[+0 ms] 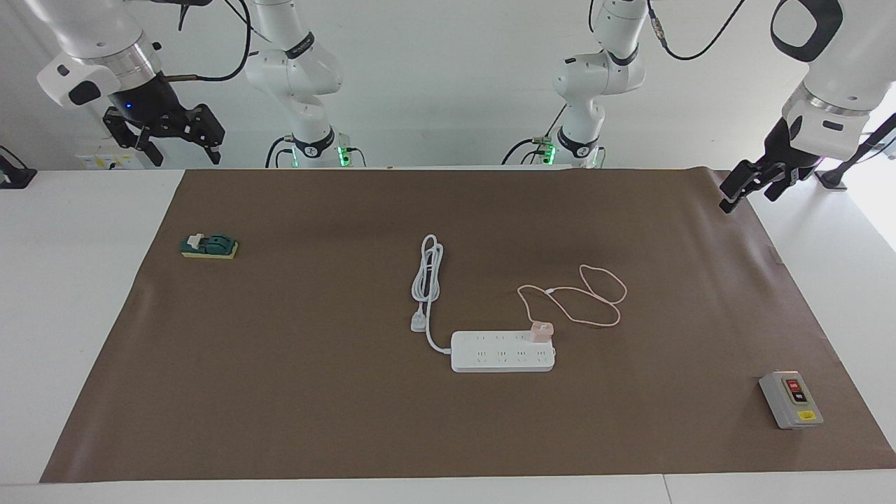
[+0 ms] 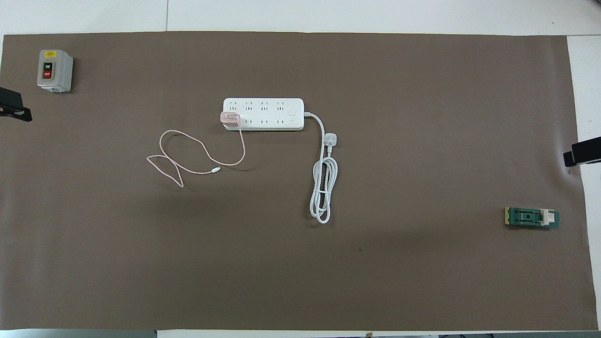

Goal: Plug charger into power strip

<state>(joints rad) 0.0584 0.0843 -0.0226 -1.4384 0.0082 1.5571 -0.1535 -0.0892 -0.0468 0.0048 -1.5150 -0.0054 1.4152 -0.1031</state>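
The white power strip lies flat on the middle of the brown mat. The pale pink charger stands seated in a socket of the strip's row nearer to the robots, at the end toward the left arm. Its thin pink cable lies in loose loops on the mat beside it. The strip's thick white cord lies bundled, with its white plug free on the mat. My left gripper and right gripper hang open and empty, raised over the mat's two ends.
A grey box with red and black buttons stands farther from the robots at the left arm's end. A small green and yellow block lies near the right arm's end. The brown mat covers the table.
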